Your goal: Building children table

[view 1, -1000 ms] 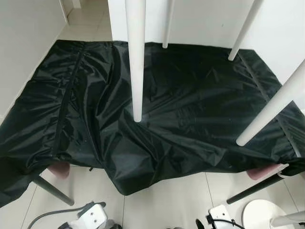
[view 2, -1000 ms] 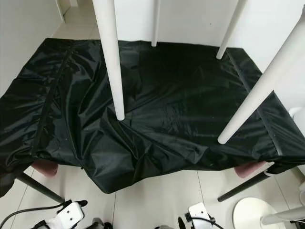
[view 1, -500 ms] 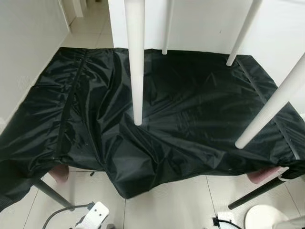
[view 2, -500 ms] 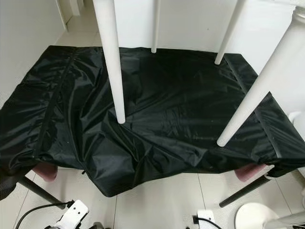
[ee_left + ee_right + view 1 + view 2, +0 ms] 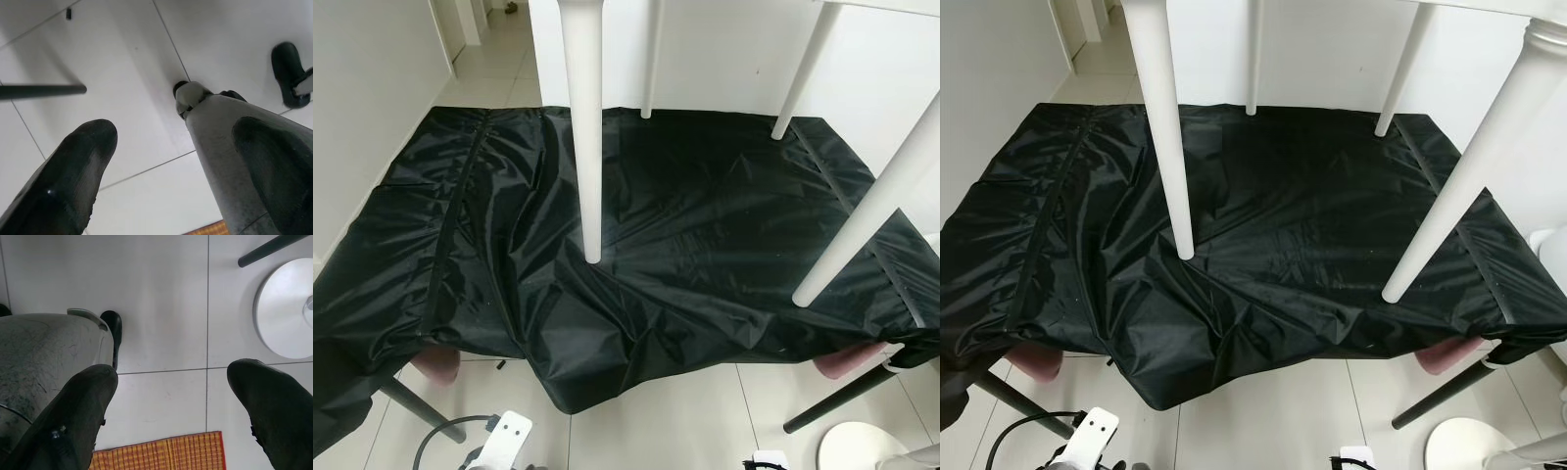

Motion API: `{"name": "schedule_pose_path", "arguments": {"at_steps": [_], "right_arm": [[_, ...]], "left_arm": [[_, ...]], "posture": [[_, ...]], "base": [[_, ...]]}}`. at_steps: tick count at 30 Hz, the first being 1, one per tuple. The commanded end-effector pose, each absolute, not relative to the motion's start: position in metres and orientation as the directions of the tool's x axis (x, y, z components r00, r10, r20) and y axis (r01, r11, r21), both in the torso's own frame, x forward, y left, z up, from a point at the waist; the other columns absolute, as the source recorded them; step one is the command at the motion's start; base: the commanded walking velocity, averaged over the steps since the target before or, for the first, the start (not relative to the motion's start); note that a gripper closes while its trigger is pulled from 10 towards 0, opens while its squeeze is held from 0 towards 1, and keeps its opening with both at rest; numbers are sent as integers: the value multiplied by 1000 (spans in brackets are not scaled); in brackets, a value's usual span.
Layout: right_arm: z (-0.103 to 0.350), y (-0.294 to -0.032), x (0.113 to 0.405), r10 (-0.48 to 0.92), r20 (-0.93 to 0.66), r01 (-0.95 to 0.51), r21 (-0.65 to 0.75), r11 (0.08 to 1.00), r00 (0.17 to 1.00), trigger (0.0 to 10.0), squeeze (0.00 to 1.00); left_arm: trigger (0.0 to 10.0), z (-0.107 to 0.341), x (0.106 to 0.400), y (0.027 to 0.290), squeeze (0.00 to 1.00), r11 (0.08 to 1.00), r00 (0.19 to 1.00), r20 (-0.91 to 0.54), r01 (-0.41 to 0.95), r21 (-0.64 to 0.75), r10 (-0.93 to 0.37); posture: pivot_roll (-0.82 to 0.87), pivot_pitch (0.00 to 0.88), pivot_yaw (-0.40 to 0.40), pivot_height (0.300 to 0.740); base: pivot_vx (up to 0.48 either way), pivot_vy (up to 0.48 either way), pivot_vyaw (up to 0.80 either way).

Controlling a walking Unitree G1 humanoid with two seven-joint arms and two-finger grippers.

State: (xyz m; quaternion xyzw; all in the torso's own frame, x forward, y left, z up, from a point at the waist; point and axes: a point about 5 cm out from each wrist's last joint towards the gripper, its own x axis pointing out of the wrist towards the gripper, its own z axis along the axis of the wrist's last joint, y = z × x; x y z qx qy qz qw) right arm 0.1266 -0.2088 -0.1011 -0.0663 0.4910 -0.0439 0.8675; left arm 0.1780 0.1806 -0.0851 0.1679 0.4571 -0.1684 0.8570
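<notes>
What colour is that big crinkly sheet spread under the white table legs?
The sheet is glossy black, clearest in the right eye view, with the white table legs standing on it.

White table legs (image 5: 581, 127) stand upright and splayed on a crumpled black sheet (image 5: 705, 245).

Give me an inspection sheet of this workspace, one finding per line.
Surface: black sheet draped over a low frame with dark legs, wrinkled, hanging over the near edge onto a pale tiled floor.
Job's things: four white table legs come down from above and stand on the sheet.
Clutter: pink pieces stick out under the sheet's near corners; round white base on the floor at the right.
Claws: left claw and right claw both open, hanging over the floor, holding nothing.
Cables: a dark cable loops by the left arm.
Surroundings: white walls left and behind; woven orange mat on the floor.
</notes>
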Motion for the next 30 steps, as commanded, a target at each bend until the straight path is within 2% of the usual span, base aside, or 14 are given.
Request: {"name": "schedule_pose_path", "arguments": {"at_steps": [1, 4, 6, 8, 15, 17, 19, 24, 30], "right_arm": [[-108, -181, 119, -73, -874, -30, -100, 995, 480, 10000, 0], [-108, -174, 122, -66, -870, -55, -106, 993, 489, 10000, 0], [-107, -163, 125, -19, -863, -140, -103, 985, 505, 10000, 0], [-107, -160, 126, -2, -860, -160, -97, 982, 510, 10000, 0], [-109, -167, 121, -65, -876, -43, -97, 994, 479, 10000, 0], [-109, -167, 121, -66, -877, -37, -95, 995, 476, 10000, 0], [-109, -167, 120, -64, -876, -54, -102, 993, 478, 10000, 0], [-109, -168, 118, -83, -876, -29, -110, 994, 476, 10000, 0], [-109, -163, 120, -72, -873, -100, -136, 986, 482, 10000, 0]], "left_arm": [[10000, -87, 176, 180, 0, 869, 525, -848, 451, 202, -75], [10000, -87, 176, 181, 0, 850, 521, -851, 475, 228, -62], [10000, -86, 180, 179, 0, 860, 524, -848, 465, 209, -77], [10000, -85, 182, 177, 0, 858, 525, -846, 473, 202, -90], [10000, -84, 185, 168, 0, 812, 515, -846, 549, 199, -141], [10000, -84, 185, 167, 0, 811, 516, -845, 549, 201, -140], [10000, -86, 181, 160, 0, 772, 489, -856, 605, 196, -166], [10000, -93, 166, 147, 0, 734, 454, -870, 655, 180, -192], [10000, -97, 156, 142, 0, 712, 444, -875, 678, 185, -195]], "posture": [[-37, 22, 41, 740], [-37, 7, 45, 740], [-39, 0, 68, 740], [-32, 0, 91, 740], [-46, 0, 121, 740], [-46, 0, 121, 740], [-55, 0, 131, 740], [-57, 0, 116, 740], [-48, 0, 69, 740]], "base": [[0, 0, 0], [0, 0, 0], [0, 0, 0], [0, 0, 0], [0, 0, 0], [0, 0, 0], [0, 0, 0], [0, 0, 0], [0, 0, 0]]}}
